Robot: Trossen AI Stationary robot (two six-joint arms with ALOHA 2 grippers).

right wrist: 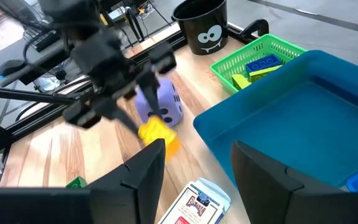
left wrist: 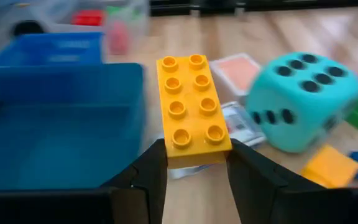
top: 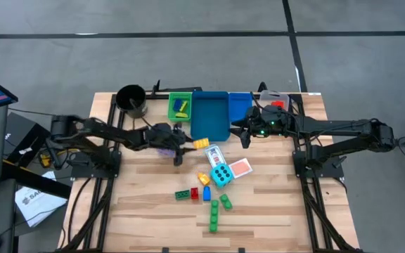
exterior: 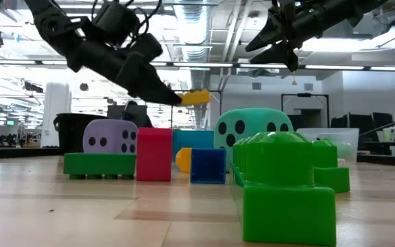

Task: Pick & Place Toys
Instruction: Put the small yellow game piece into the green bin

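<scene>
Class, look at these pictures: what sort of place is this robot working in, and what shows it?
Probably a robotics lab or workshop hall: exposed ceiling ducts overhead, a taped concrete floor, and a wooden table on a black frame with two arms.

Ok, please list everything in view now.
black cup: 1, black, back left
green bin: 1, green, back
blue bins: 2, blue, back middle
clear bin: 1, clear, back right
purple die: 1, purple, under left arm
cyan die: 1, cyan, middle
cards: 2, blue-white pack, orange loose, beside cyan die
green bricks: 4, green, middle
small bricks: 3, red, blue, yellow, near cyan die
yellow brick: 1, yellow, in left gripper
left gripper: shut on yellow brick
right gripper: open, near blue bins
</scene>
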